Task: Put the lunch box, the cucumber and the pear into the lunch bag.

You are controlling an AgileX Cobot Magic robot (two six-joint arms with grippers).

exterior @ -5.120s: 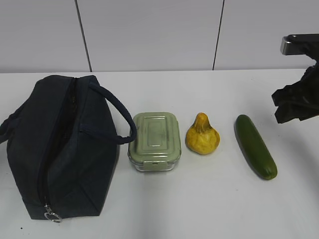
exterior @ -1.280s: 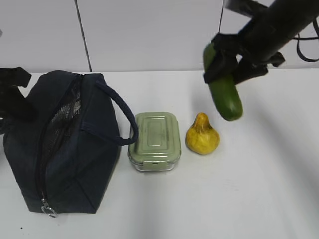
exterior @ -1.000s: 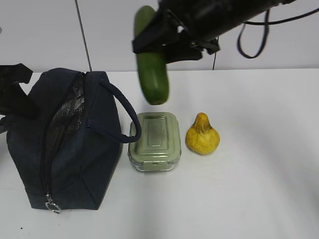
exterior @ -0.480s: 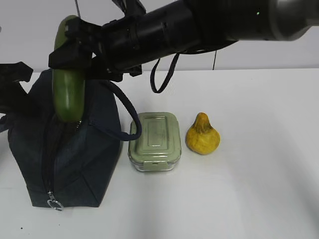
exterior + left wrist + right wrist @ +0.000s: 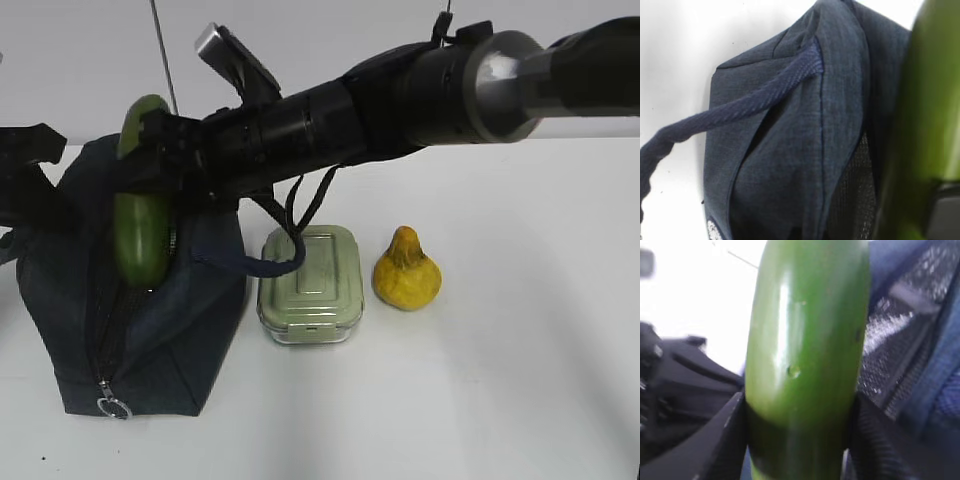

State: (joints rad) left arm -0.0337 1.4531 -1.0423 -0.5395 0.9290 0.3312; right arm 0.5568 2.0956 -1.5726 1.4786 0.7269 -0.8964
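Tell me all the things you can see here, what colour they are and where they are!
lunch bag: one, dark navy, on the left of the table, top unzipped, a ring pull at its near end.
cucumber: one, dark green, upright over the bag's opening, lower end at the mouth.
lunch box: one, clear with a pale green lid, on the table just right of the bag.
pear: one, yellow, on the table right of the lunch box.
table: one, white, under everything.
wall: pale grey panels, behind the table.
right gripper: one, black, reaching across from the right, clamped on the cucumber.
left gripper: one, black, at the bag's far left end; shut.
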